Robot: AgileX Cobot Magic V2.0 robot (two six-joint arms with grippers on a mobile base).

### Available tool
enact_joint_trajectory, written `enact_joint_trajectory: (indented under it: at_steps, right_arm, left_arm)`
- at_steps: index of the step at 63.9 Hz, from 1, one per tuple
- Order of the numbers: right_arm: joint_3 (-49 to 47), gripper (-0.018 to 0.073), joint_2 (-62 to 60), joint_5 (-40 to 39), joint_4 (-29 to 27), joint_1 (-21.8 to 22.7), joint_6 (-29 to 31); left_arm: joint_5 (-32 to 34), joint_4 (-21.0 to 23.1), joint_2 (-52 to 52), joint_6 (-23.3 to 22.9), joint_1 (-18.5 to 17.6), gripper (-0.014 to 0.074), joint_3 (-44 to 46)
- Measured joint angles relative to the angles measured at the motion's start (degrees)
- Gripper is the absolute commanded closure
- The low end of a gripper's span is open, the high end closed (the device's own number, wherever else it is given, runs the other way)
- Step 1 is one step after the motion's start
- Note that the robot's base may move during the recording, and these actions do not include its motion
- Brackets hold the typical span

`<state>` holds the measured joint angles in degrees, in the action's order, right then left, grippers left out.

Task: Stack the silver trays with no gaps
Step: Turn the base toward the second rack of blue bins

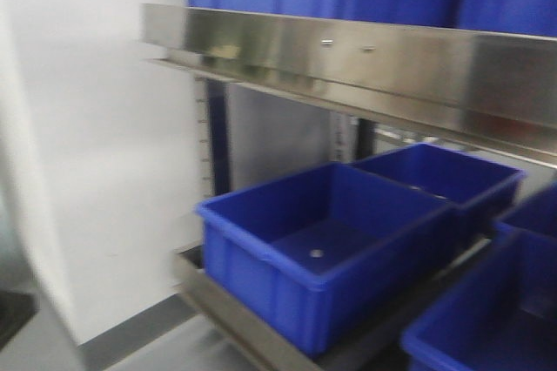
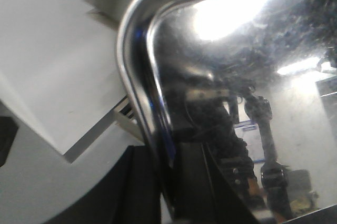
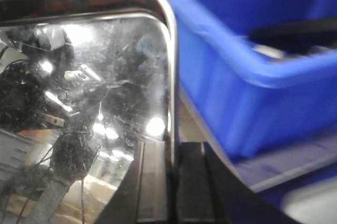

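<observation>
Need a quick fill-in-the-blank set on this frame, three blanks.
1. The rectangular plastic bins on the lower shelf are ___.
2. Right wrist view: a bin lies ___ of the shiny stainless-steel tray.
3. The left gripper and right gripper each grip the tray's out-turned ___.
Missing: blue; right; rim.

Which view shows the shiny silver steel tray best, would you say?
Right wrist view: the shiny silver steel tray fills its left half, rim and corner sharp. Left wrist view shows a blurrier corner; the front view shows none.
</observation>
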<state>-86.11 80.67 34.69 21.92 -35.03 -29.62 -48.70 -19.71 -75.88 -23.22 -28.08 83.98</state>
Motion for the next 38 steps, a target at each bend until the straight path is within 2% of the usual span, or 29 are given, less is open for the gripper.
enact_joint_trajectory:
  at_steps: [38]
  right_arm:
    - [0.0, 0.0629, 0.0, 0.0, 0.0, 0.0, 0.0]
  left_arm:
    - [0.0, 0.0, 0.0, 0.0, 0.0, 0.0613, 0.0]
